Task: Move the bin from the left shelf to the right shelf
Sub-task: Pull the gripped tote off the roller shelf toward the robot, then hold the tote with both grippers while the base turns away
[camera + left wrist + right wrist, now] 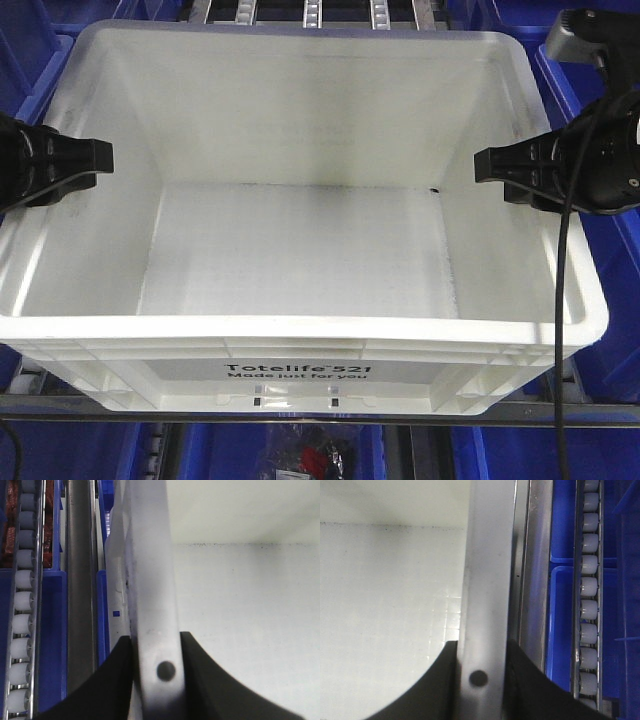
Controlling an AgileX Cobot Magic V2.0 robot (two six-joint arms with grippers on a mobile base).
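The bin (300, 250) is a large white tote, empty, with black print on its near side. It fills the front view and is held up by my two grippers. My left gripper (95, 158) is shut on the bin's left rim (152, 580); its black fingers (120, 675) press both sides of the rim. On the opposite side my right gripper (485, 165) is shut on the right rim (487, 580), one finger (442, 680) inside the bin and one outside.
Blue plastic bins (590, 90) sit on both sides of the white bin and below it (90, 450). Roller tracks (22, 605) (590, 590) and metal shelf posts (79, 580) run close beside each rim. A bag of small parts (310, 455) lies below the shelf.
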